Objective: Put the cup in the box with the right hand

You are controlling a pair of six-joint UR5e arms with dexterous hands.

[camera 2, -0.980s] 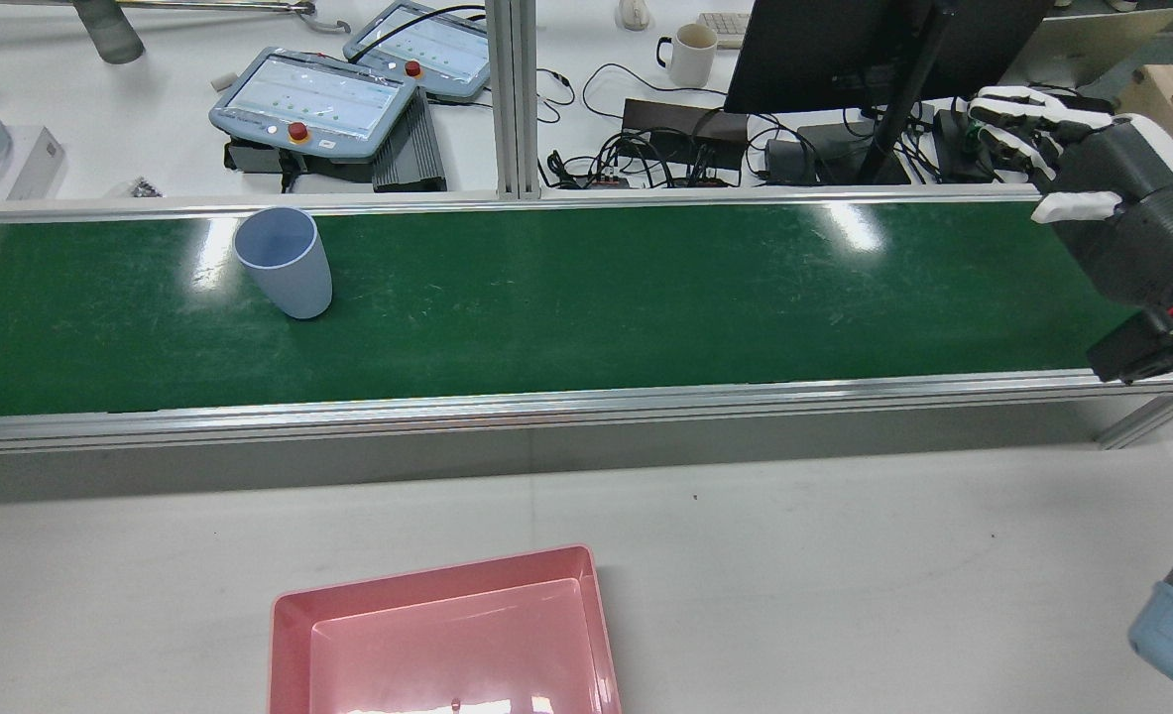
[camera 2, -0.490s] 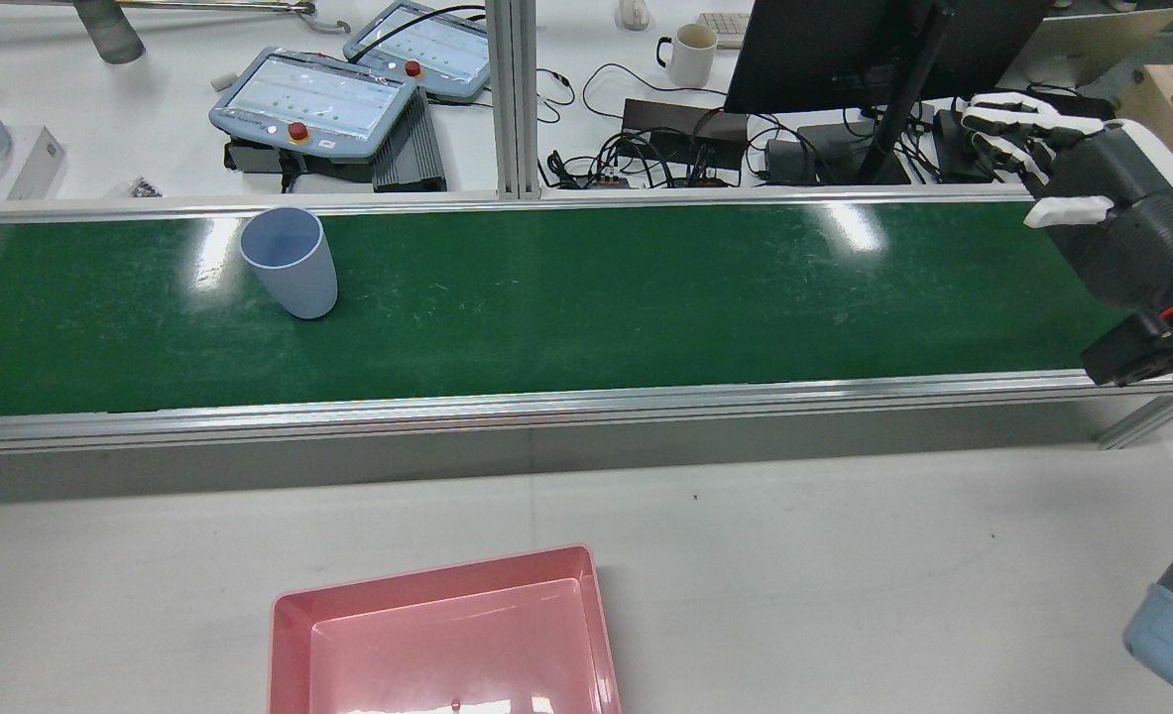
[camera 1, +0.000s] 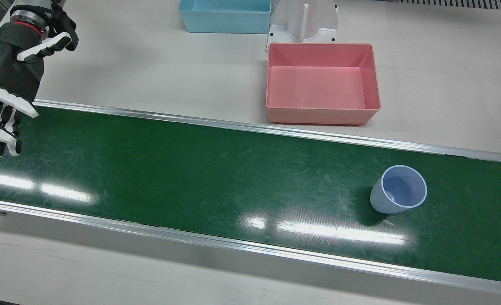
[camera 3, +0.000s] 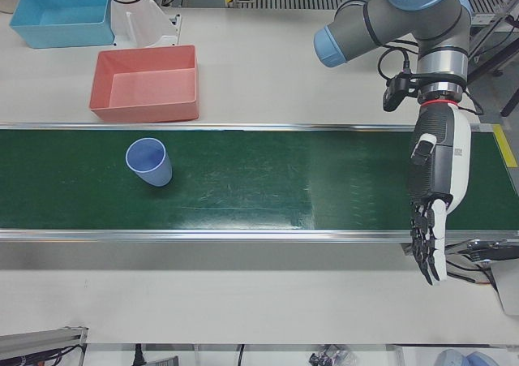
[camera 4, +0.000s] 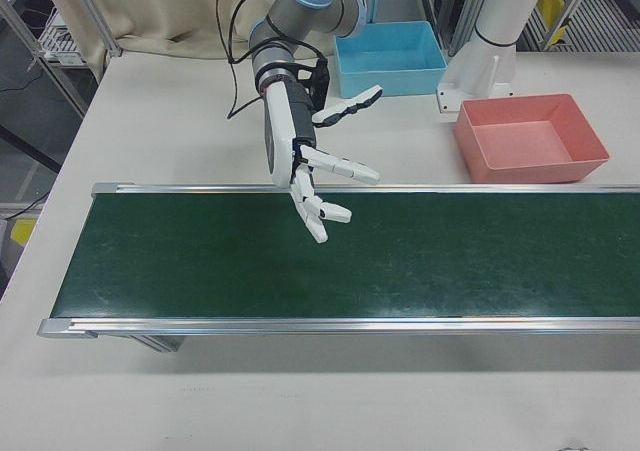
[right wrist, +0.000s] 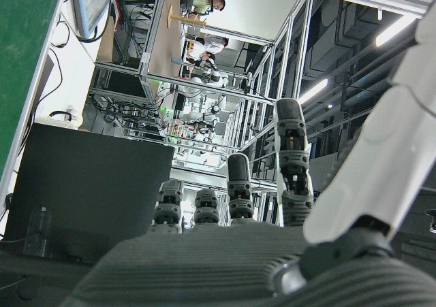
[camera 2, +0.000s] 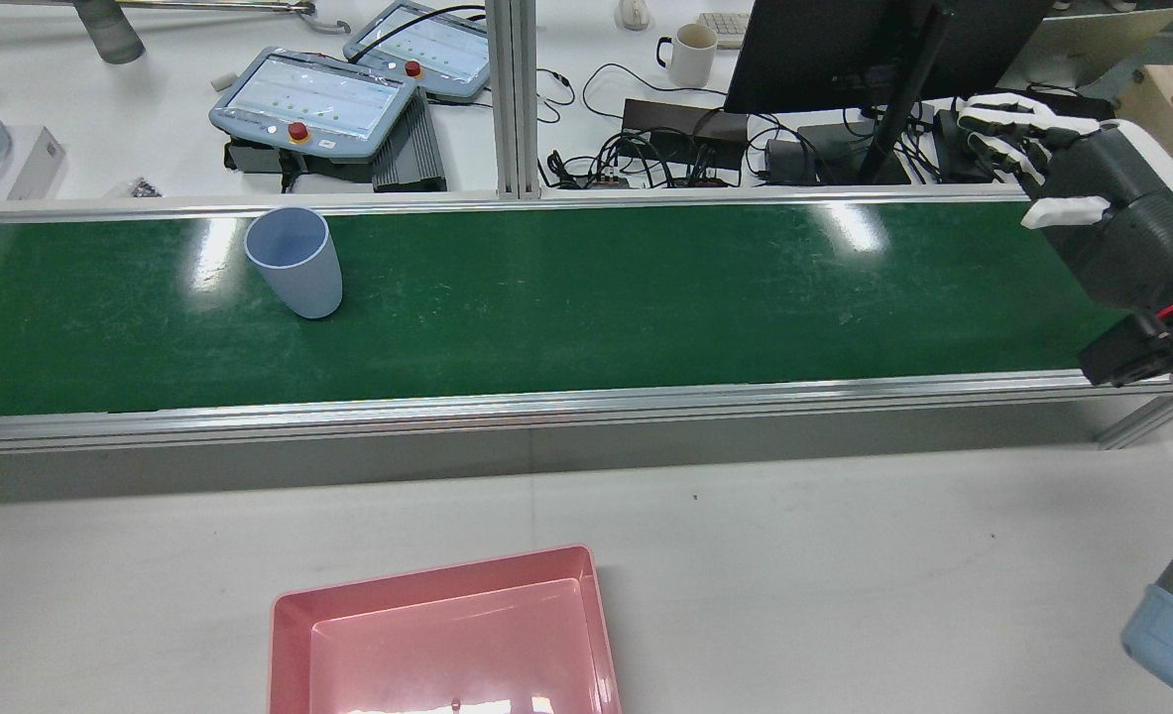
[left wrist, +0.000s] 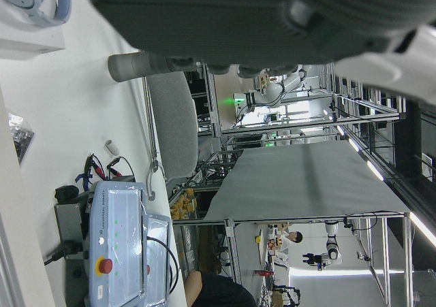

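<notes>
We see a pale blue cup [camera 1: 398, 189] standing upright on the green belt [camera 1: 216, 178], mouth up, at about four o'clock in the front view. The pink box [camera 1: 322, 82] sits off the belt near twelve. The right hand [camera 1: 5, 84] hovers at nine o'clock, fingers spread, empty. The left hand [camera 3: 434, 195] hangs over the belt's far end, fingers spread, empty.

Belt [camera 1: 191, 169] bare between right hand [camera 1: 4, 97] and cup [camera 1: 398, 189].

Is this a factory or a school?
Probably a robot lab set up like a small factory line. A green belt carries a cup, a robot hand waits over the belt, and control tablets sit on a cabled desk.
</notes>
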